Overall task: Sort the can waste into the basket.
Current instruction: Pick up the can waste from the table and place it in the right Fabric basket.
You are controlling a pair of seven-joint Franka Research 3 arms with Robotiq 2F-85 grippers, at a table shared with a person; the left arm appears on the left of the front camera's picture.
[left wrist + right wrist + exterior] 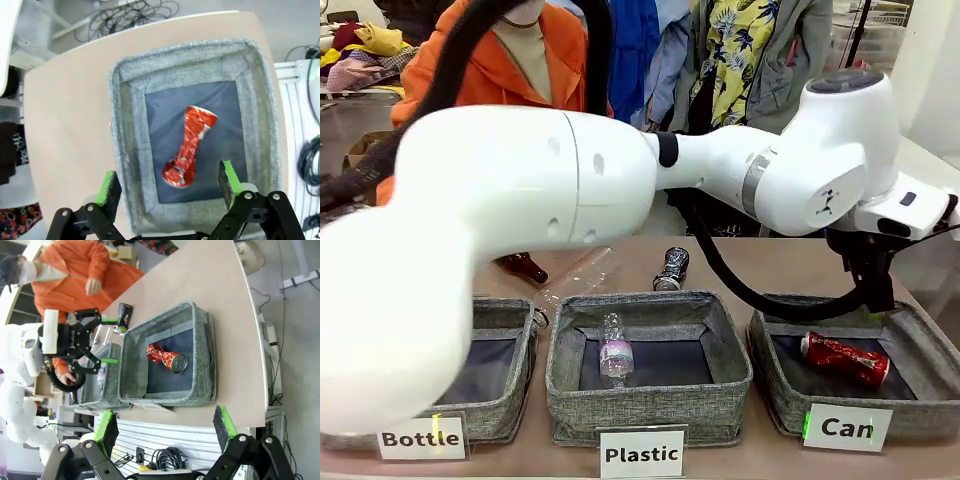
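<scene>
Black and silver, the second crushed can [671, 268] sits on the tabletop [70, 130]. It is off to the left of the Can basket [920, 405] and on its far side, nearer the person. It looks like it lies on its side, and its long way goes from near to far. That one is not put away yet.

Inside the Can basket lies the red can [845, 359], flat on the dark floor. So I think half my job is done: one can is in and one is left. The red can is squashed thin in the middle. Its long way runs from the left wall of the Can basket toward the right wall. The right end sits a bit closer to my side. I think that end is the one with the round face.

My left jaws hang right over the Can basket, above the red can. They are spread wide, green pads [109, 187] far apart, with nothing in them. My right jaws are off to the right of the Can basket, well apart from it. They are spread wide and empty too.
</scene>
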